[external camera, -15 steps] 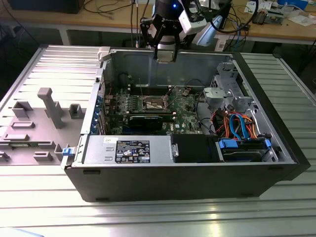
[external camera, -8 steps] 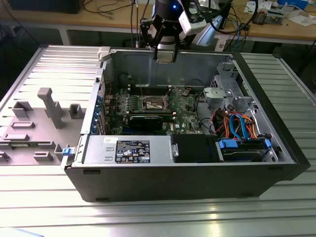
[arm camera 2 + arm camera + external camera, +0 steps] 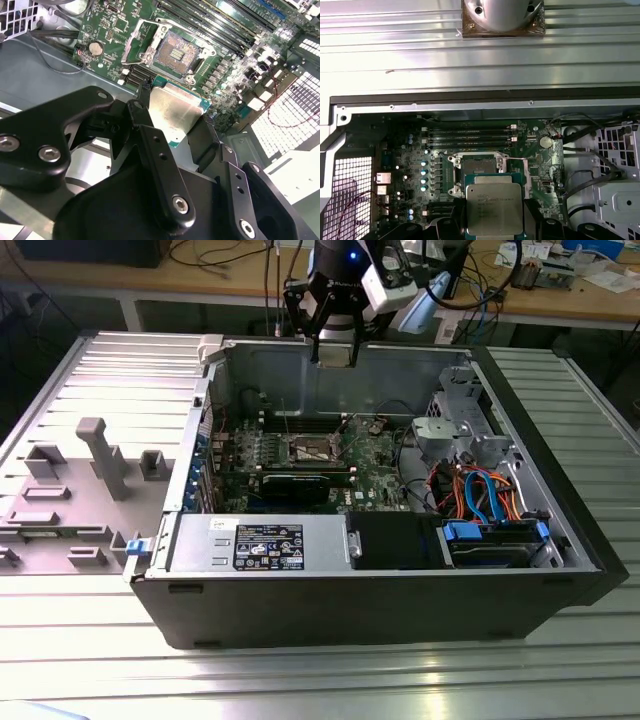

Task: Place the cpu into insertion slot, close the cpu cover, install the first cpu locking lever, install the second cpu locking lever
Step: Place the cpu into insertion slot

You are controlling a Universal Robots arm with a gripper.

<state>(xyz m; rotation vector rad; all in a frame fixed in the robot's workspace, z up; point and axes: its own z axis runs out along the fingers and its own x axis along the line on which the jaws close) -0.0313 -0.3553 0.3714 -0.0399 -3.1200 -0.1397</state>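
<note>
Open black desktop computer case [image 3: 350,610] lying on its side on a ribbed silver metal tabletop [image 3: 300,680]. A grey plastic fixture with upright posts [image 3: 100,455] lies beside it, at the exterior view's left.

Black robot gripper [image 3: 335,340] hangs over the far wall of the case. Jaws pinching the small flat square cpu with the dull silver-grey metal top [image 3: 335,353] by two opposite edges. In the second wrist view, the black fingers [image 3: 142,100] press against its sides, with the cpu [image 3: 177,112] level between them.

The cpu is held in the air, well apart from the board and not seated.

Below it is the green circuit board [image 3: 107,35]. On the board is the square insertion slot with a brownish-gold contact field and silver rim [image 3: 177,50]. The contact field lies bare and uncovered. The thin silver metal frame plate of the cpu cover [image 3: 131,45] sits at one side of the slot, off the contacts; I cannot tell its tilt.

In the first wrist view, the cpu [image 3: 495,207] overlaps the near edge of the slot [image 3: 479,165]. Long black memory slots [image 3: 470,137] run just beyond.

Also inside the case: a grey power supply box with a dark label [image 3: 260,545], and a bundle of orange and blue cables [image 3: 480,490] at the exterior view's right.
</note>
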